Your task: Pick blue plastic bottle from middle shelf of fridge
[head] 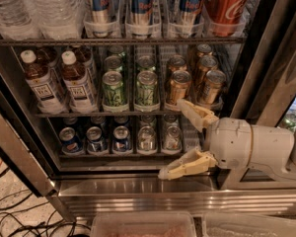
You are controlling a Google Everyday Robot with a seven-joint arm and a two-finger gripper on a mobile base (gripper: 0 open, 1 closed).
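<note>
From the camera view, the small clear blue plastic bottle [78, 83] of brown tea, white-capped, stands in a clear lane tray at the left end of the dark wire middle shelf [138, 113] of the steel-framed fridge [138, 186]. Green drink cans [113, 89] fill the next lanes. The cream two-finger gripper [171, 139] hangs near the fridge's lower right corner, fingers wide apart and empty.

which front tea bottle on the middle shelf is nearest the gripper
The right-hand white-capped brown tea bottle, beside the green cans; the gripper hovers lower right.
</note>
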